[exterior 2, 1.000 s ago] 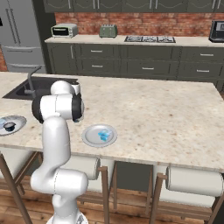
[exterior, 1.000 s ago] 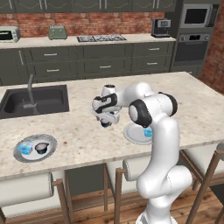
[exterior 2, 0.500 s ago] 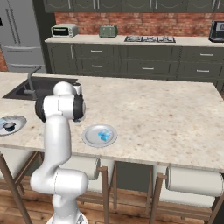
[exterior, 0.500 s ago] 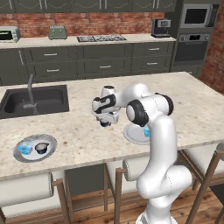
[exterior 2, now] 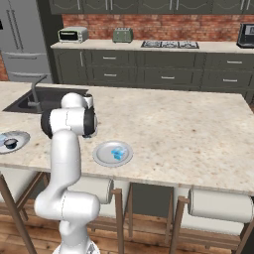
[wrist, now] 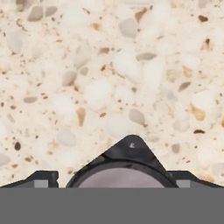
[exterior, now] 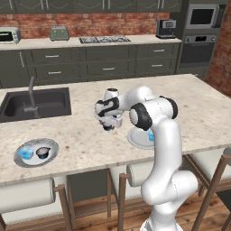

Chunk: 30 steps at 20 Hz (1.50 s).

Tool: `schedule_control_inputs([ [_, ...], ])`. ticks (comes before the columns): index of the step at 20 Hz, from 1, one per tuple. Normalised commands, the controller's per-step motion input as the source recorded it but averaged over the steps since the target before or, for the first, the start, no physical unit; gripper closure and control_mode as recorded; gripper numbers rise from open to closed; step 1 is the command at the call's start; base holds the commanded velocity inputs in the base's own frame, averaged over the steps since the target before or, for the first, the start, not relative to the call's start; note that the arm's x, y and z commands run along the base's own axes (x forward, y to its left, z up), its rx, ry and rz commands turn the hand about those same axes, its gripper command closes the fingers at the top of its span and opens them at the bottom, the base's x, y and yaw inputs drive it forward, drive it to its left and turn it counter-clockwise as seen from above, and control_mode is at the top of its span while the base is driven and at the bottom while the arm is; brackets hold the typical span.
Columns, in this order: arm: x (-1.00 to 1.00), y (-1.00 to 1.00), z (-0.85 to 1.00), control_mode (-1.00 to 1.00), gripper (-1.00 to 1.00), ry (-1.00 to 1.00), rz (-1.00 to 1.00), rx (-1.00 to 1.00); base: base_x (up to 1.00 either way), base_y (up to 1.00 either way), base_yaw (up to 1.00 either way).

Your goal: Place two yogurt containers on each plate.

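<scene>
Between the spread jaws, dark yogurt cup (wrist: 124,168).

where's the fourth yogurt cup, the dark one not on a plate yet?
On the island counter, directly under the gripper, whose fingers straddle it; the dark cup sits just left of the near plate in the left base view.

Dark yogurt cup (wrist: 124,168) cut off at the hand view's lower edge. Near plate (exterior: 137,139) partly hidden behind the arm. Far plate (exterior 2: 11,142) cropped by the right base view's left edge.
</scene>
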Motion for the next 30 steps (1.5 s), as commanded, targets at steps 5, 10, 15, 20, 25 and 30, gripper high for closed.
schedule_control_inputs([
  [5,-0.05,0.0,0.0,-1.0,1.0,0.0,0.0,0.0,0.0,0.0,0.0],
  [10,-0.53,-0.34,0.16,-1.0,1.0,0.0,0.08,0.03,0.0,0.0,0.0],
  [15,-0.52,-0.54,0.24,-1.0,1.0,0.0,0.0,0.03,0.0,0.0,0.0],
  [20,-0.5,-0.69,0.12,-1.0,1.0,0.0,0.0,0.05,0.0,0.0,0.0],
  [25,-0.35,-0.64,-0.01,-1.0,1.0,0.0,-0.01,0.0,0.0,0.0,0.0],
  [30,-0.08,-0.36,-0.08,-1.0,1.0,0.0,-0.08,0.0,0.0,0.0,0.0],
])
